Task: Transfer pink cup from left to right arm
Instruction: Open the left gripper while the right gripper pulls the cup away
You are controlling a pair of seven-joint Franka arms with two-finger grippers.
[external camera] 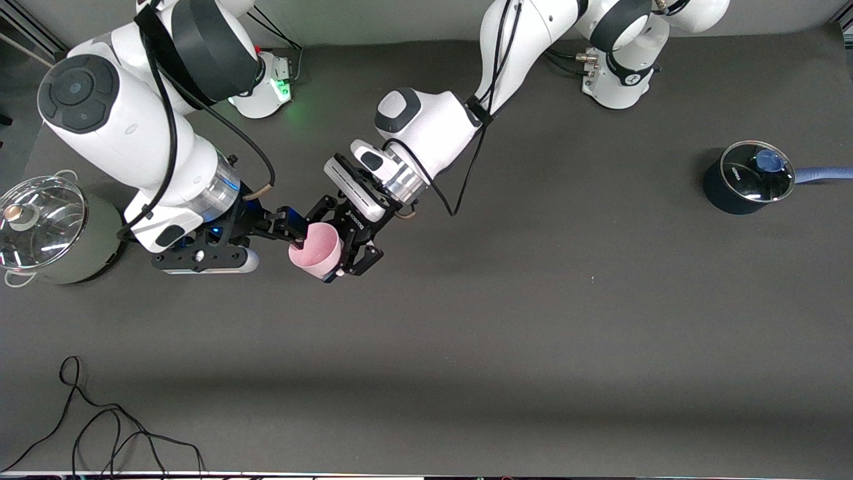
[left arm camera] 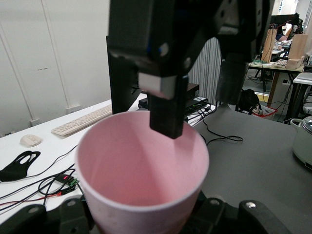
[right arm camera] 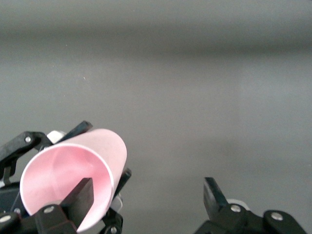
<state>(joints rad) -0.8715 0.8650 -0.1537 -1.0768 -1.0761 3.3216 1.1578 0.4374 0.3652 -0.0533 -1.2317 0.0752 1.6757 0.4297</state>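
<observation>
The pink cup [external camera: 314,251] hangs in the air over the table's middle, roughly upright, with its mouth facing up. My left gripper [external camera: 343,248] is shut on the cup's body. In the left wrist view the cup [left arm camera: 141,170] fills the space between its black linkage fingers [left arm camera: 253,214]. My right gripper [external camera: 293,230] is open at the cup's rim. In the right wrist view one of its fingers [right arm camera: 80,197] reaches inside the cup's mouth [right arm camera: 63,180]. The other finger [right arm camera: 214,195] stands well clear outside, so the cup's wall lies between the jaws, ungripped.
A grey-green pot [external camera: 100,247] with a glass lid stands at the right arm's end of the table. A dark blue saucepan [external camera: 723,197] with a glass lid and a long handle stands at the left arm's end. A black cable [external camera: 100,427] lies near the front edge.
</observation>
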